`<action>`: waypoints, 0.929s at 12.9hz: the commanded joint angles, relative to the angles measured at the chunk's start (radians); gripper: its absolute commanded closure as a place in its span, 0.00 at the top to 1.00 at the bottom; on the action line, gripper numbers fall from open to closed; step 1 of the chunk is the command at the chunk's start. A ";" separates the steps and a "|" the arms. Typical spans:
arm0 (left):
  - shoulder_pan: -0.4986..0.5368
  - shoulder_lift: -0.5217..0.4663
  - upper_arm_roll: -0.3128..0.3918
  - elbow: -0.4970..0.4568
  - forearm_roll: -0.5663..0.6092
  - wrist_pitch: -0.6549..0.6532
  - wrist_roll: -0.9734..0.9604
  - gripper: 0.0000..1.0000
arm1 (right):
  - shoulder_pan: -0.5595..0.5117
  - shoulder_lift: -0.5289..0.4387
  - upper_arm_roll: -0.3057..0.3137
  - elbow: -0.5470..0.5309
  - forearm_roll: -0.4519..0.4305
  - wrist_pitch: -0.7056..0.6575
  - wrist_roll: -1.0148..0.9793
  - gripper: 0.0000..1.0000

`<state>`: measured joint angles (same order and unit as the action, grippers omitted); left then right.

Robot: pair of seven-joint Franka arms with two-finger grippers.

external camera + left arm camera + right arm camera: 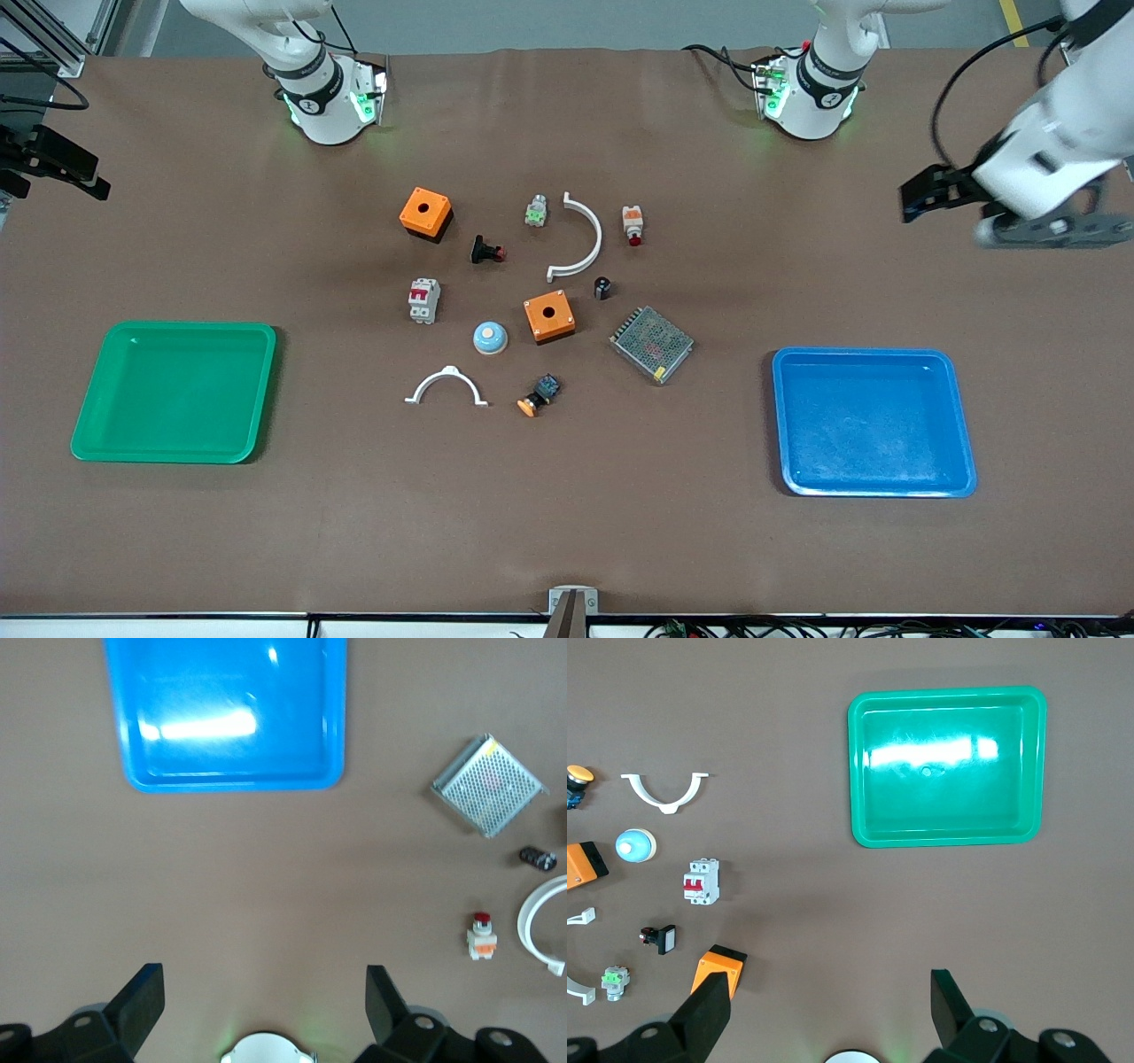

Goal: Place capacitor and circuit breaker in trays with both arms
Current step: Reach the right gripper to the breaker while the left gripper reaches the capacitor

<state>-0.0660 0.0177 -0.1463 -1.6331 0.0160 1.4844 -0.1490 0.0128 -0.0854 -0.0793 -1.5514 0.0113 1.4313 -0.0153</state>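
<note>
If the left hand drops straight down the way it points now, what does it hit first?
Likely bare table: the left hand, open, looks down on brown surface between the blue tray and the arm's base. Depth is uncertain.

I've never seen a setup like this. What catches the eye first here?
Two bright trays: a green tray toward the right arm's end of the table and a blue tray toward the left arm's end. Between them lies a cluster of small parts, among them two orange boxes.
</note>
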 commanded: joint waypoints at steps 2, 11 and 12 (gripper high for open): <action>-0.052 0.099 -0.108 -0.045 0.006 0.083 -0.200 1.00 | 0.007 0.012 -0.004 0.030 -0.004 -0.002 0.012 1.00; -0.283 0.313 -0.205 -0.264 0.018 0.592 -0.838 1.00 | 0.070 0.219 0.000 -0.034 0.060 0.079 0.116 1.00; -0.306 0.339 -0.205 -0.269 0.019 0.626 -0.889 1.00 | 0.114 0.181 0.000 -0.150 0.090 0.175 0.202 1.00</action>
<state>-0.3427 0.3267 -0.3523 -1.8905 0.0171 2.0529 -0.9457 0.0629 0.1578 -0.0767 -1.5567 0.0587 1.5097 0.0660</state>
